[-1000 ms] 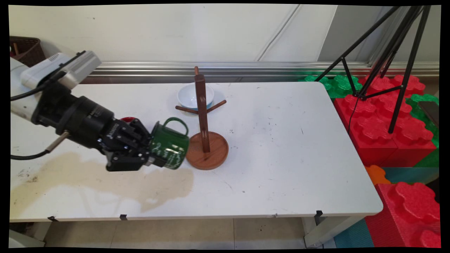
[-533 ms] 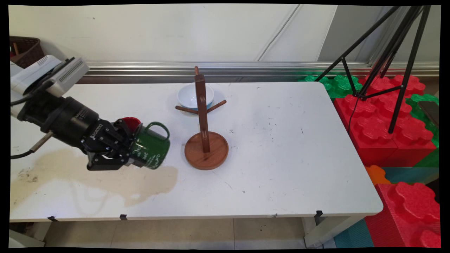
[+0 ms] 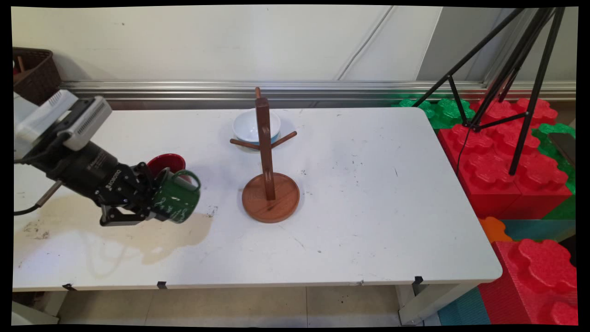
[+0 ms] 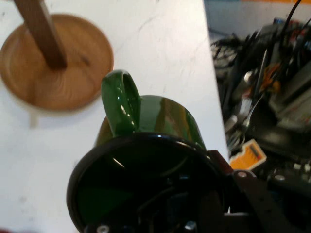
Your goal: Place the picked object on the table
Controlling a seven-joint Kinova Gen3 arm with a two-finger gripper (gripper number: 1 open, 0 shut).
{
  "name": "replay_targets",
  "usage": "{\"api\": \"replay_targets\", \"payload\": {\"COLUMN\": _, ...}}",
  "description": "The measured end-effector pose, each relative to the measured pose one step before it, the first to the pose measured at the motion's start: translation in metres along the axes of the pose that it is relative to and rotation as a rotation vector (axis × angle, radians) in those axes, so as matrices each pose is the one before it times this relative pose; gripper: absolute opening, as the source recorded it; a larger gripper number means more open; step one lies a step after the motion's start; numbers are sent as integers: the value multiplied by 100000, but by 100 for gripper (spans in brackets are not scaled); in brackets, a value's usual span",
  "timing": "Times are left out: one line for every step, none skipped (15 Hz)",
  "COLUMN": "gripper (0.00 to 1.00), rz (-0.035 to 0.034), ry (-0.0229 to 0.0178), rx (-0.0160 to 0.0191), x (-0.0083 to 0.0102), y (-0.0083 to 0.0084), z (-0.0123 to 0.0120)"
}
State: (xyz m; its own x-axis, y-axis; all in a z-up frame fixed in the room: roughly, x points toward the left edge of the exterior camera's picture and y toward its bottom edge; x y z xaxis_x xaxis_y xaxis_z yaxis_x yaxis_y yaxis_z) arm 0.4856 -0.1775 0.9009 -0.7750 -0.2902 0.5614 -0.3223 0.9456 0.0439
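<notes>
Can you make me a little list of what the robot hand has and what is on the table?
gripper: shut on the green mug, gripping its rim
green mug: tipped on its side, handle up
next to it: red cup, just behind the mug
mug tree: wooden, upright, to the mug's right, no mugs on it
white bowl: behind the mug tree
table: white, with the arm's brownish shadow under the gripper

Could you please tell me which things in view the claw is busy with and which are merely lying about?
In hand: claw, shut on green enamel mug, held sideways.

Lying about: red cup, brown wooden mug tree, white bowl, white table.
</notes>
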Motion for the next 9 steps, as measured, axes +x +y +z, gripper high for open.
{"api": "replay_targets", "payload": {"gripper": 0, "rz": 339, "ry": -1643, "rx": 633, "x": -485, "y": -135, "z": 89}}
{"api": "replay_targets", "payload": {"gripper": 0, "rz": 215, "ry": -1971, "rx": 660, "x": -573, "y": -130, "z": 178}}
{"api": "replay_targets", "payload": {"gripper": 0, "rz": 28, "ry": -1728, "rx": 736, "x": -483, "y": -139, "z": 255}}
{"api": "replay_targets", "payload": {"gripper": 0, "rz": -73, "ry": -1338, "rx": 605, "x": -380, "y": -100, "z": 254}}
{"api": "replay_targets", "payload": {"gripper": 0, "rz": -148, "ry": -859, "rx": 367, "x": -230, "y": -52, "z": 208}}
{"api": "replay_targets", "payload": {"gripper": 0, "rz": -208, "ry": -1192, "rx": 578, "x": -320, "y": -97, "z": 319}}
{"api": "replay_targets", "payload": {"gripper": 0, "rz": -69, "ry": -793, "rx": 225, "x": -194, "y": -38, "z": 258}}
{"api": "replay_targets", "payload": {"gripper": 0, "rz": -94, "ry": -1138, "rx": 344, "x": -279, "y": -50, "z": 377}}
{"api": "replay_targets", "payload": {"gripper": 0, "rz": -152, "ry": -734, "rx": 156, "x": -165, "y": -16, "z": 286}}
